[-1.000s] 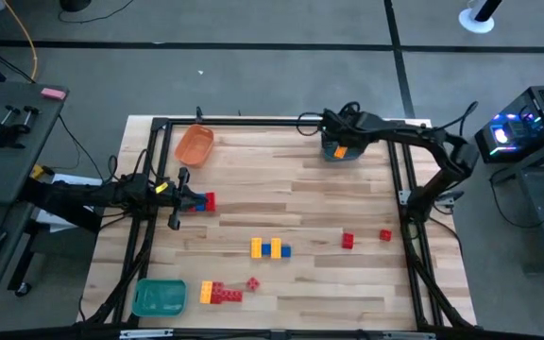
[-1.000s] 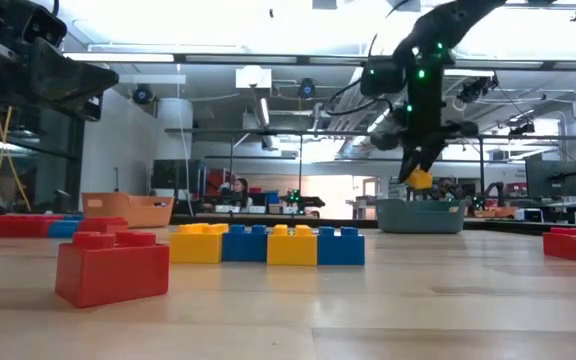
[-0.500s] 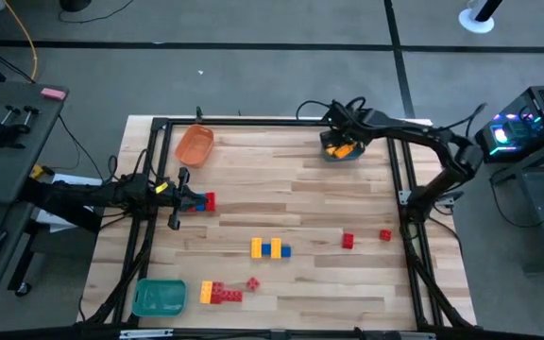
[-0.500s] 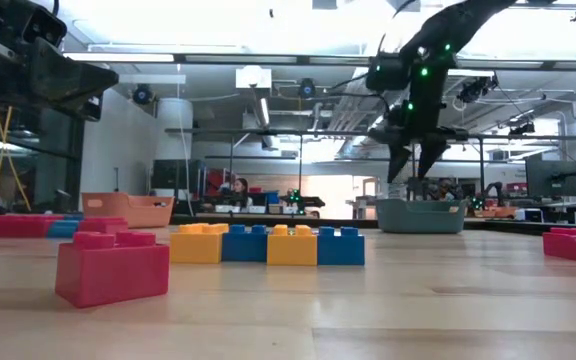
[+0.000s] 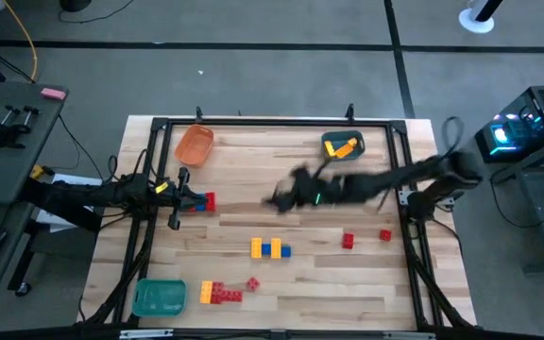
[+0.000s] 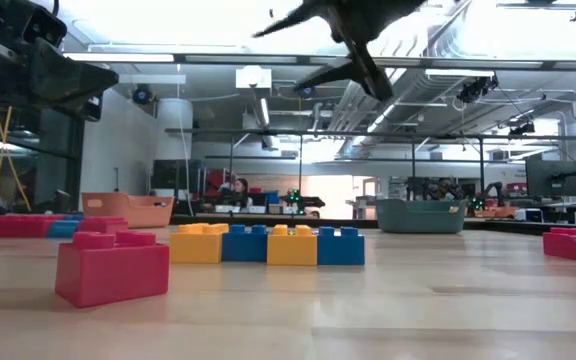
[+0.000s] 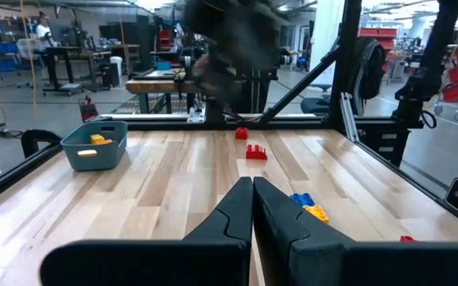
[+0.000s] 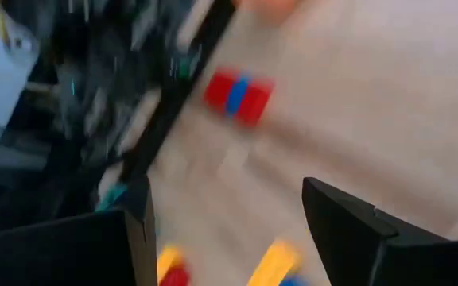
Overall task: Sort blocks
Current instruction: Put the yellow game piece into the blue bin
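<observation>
My right gripper (image 5: pixel 280 198) hangs open and blurred above the middle of the table with nothing between its fingers; the low view shows it high up (image 6: pixel 290 52). The grey-blue tray (image 5: pixel 343 147) at the far right holds a yellow block (image 5: pixel 345 147). On the wood lie a yellow-and-blue row (image 5: pixel 270 248), two red blocks (image 5: pixel 348 241) (image 5: pixel 385 235), a yellow-red cluster (image 5: pixel 220 293) and one small red block (image 5: pixel 253 283). A red-and-blue block (image 5: pixel 203 201) lies by my left gripper (image 7: pixel 253 208), which is shut and level at the table's left.
An orange tray (image 5: pixel 195 144) stands at the far left and a green tray (image 5: pixel 159 297) at the near left. A black rail frame (image 5: pixel 253 123) runs around the table. Bare wood lies between the far trays and along the near right.
My right gripper has opened over the grey-blue tray and let go of the yellow block, which now lies in the tray. It has then swung fast toward the table's left and nearer, out over the middle, tipping up from pointing down to a shallower slant.
</observation>
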Tool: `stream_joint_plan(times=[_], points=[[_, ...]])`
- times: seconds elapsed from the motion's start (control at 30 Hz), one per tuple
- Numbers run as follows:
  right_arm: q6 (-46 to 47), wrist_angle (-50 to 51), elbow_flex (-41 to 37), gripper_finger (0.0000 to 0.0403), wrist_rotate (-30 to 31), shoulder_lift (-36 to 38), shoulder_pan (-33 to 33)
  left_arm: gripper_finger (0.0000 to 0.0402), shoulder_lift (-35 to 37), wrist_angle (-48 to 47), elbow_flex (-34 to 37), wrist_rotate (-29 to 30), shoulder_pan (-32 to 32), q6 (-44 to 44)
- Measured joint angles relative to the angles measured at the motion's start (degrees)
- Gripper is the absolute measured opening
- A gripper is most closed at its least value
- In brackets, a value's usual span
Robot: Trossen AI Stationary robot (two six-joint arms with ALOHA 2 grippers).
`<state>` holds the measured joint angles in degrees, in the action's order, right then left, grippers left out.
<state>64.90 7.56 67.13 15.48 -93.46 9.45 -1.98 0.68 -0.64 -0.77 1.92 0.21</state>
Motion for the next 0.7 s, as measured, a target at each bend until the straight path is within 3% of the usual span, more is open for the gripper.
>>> stream_joint_plan(times=[0.2,0.4,0.7], points=[[5.6,9.3,14.9,0.0204,-1.5,-15.1,7.2,0.0000,0.0,0.0,0.0,0.0,0.0,0.0],[6.4,37.2,37.8,0.0204,-1.0,-27.4,6.0,0.0000,0.0,0.0,0.0,0.0,0.0,0.0],[17.6,53.1,57.7,0.0204,-2.3,-41.8,5.2,0.0000,0.0,0.0,0.0,0.0,0.0,0.0]])
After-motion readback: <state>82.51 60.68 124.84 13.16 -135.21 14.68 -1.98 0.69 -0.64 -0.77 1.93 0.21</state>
